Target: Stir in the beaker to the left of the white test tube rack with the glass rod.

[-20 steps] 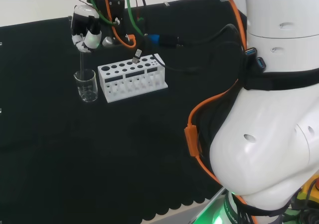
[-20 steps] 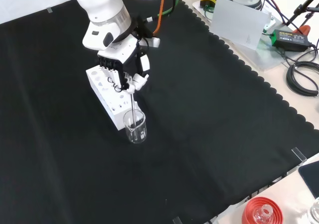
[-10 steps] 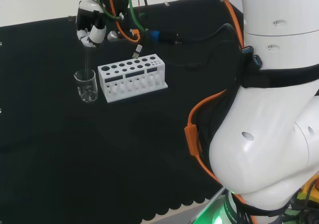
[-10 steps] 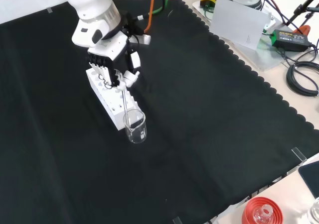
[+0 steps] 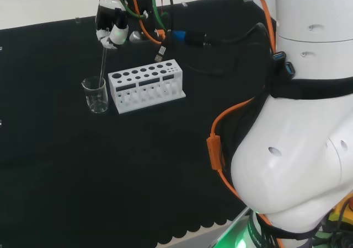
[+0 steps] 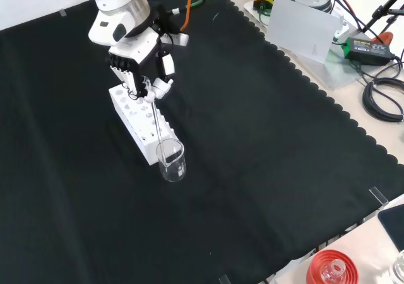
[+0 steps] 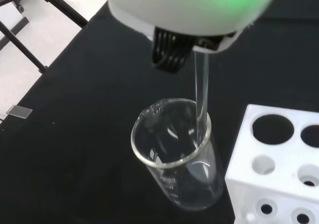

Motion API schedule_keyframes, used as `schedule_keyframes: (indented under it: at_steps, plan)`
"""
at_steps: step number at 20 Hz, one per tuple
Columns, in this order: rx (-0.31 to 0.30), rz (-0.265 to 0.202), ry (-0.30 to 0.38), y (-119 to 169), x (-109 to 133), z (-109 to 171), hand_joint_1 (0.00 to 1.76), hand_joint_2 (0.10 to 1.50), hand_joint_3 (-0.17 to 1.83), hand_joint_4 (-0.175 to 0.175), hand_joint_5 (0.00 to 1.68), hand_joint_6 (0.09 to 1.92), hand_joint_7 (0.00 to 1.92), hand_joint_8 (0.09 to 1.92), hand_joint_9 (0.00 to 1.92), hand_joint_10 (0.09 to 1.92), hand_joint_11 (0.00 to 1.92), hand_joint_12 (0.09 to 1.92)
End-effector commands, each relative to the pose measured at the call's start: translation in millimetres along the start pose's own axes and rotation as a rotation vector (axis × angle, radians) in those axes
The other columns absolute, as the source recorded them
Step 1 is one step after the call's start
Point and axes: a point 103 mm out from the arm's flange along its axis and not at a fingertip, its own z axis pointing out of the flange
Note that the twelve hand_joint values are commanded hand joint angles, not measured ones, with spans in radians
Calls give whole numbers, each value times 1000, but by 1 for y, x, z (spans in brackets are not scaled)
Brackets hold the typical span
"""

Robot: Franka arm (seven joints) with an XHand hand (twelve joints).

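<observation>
A small clear glass beaker (image 5: pixel 95 94) (image 6: pixel 171 160) (image 7: pixel 177 158) stands upright on the black cloth, at the left end of the white test tube rack (image 5: pixel 145 85) (image 6: pixel 140 120) (image 7: pixel 279 169) in the head view. Above it, the hand (image 5: pixel 110 28) (image 6: pixel 137 69) (image 7: pixel 192 10) is shut on a thin glass rod (image 5: pixel 102 65) (image 6: pixel 156 124) (image 7: pixel 201 89). The rod slants down from the fingers and its lower end dips inside the beaker by the rim nearest the rack. I cannot tell whether the beaker holds liquid.
The arm's big white links (image 5: pixel 300 132) fill the head view's right. Off the cloth's edge in the front view lie a red ribbed stand (image 6: pixel 331 268), a white sheet (image 6: pixel 303 28) and black cables (image 6: pixel 382 101).
The hand has risen and shifted right in the head view, toward the rack's side. The rod has lifted with it and tilted; its tip stays in the beaker.
</observation>
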Motion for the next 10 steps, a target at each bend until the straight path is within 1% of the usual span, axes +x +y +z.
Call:
schedule_keyframes:
  at_steps: [1, 6, 10]
  plan:
    - [10, -3, -13, -4, 14, 7, 1340, 473, 966, -175, 1233, 713, 1454, 687, 1671, 522, 1617, 591]
    - [28, -24, -15, 0, 32, 18, 1340, 473, 966, -175, 1233, 712, 1455, 686, 1671, 522, 1616, 591]
    - [38, -37, -12, 5, 41, 24, 1340, 473, 966, -175, 1233, 712, 1455, 685, 1672, 521, 1616, 591]
